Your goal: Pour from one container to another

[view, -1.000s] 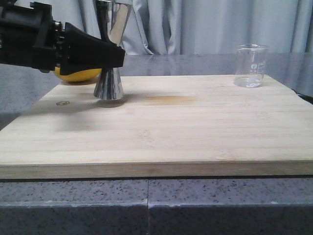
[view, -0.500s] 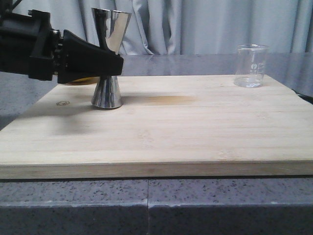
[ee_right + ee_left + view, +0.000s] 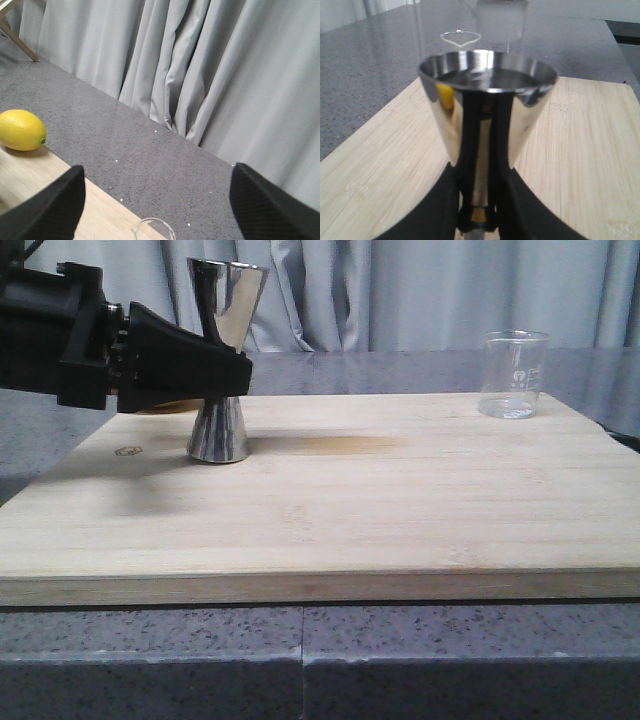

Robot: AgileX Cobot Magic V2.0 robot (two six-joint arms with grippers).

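On the pale wooden board's (image 3: 400, 510) left rear, the black left gripper (image 3: 235, 370) clamps the upright shiny steel hourglass jigger (image 3: 222, 360) at its waist, while the small clear glass beaker (image 3: 513, 374) stands far right; the right gripper's (image 3: 157, 210) fingers are spread wide.

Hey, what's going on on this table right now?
The robot's left hand grips the steel jigger at its narrow waist, with the jigger standing upright on the wooden board. The empty glass beaker sits untouched at the board's far right corner. The right hand is open, held well away from the beaker. Nothing has been poured yet.
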